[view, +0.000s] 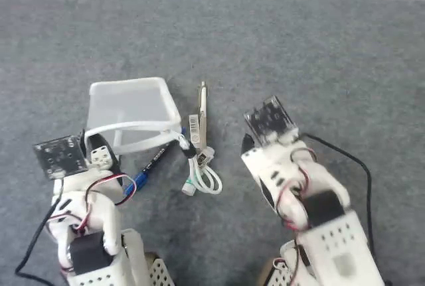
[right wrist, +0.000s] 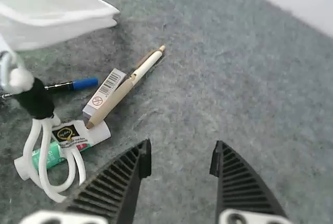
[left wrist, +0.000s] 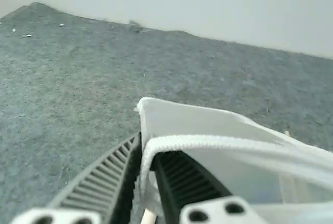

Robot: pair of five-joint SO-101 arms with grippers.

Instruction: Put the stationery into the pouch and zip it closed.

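Pouch [left wrist: 218, 130] rim is pinched in the left gripper [left wrist: 147, 156], jaws clamped on the white zip edge. The left wrist view shows that grip close up. The high view has the gripper at the pouch's near corner, mouth held open.

Right gripper [right wrist: 179, 156] has its jaws part open with nothing in them, over bare grey table [right wrist: 250, 78].

All the stationery lies out on the table just ahead of the right gripper, between it and the left gripper. The right wrist view shows the detail:
- tan pen [right wrist: 125, 86] lies across the barcode eraser [right wrist: 104, 93], touching it
- blue-capped pen [right wrist: 73, 84] lies just left of them
- white tube [right wrist: 57, 154] with a green label lies nearest

A white cord loop [right wrist: 47, 177] lies over the tube, and its black bead end runs off toward the pouch. In the high view the blue-capped pen's far end goes under the pouch rim, at the pouch's right corner.
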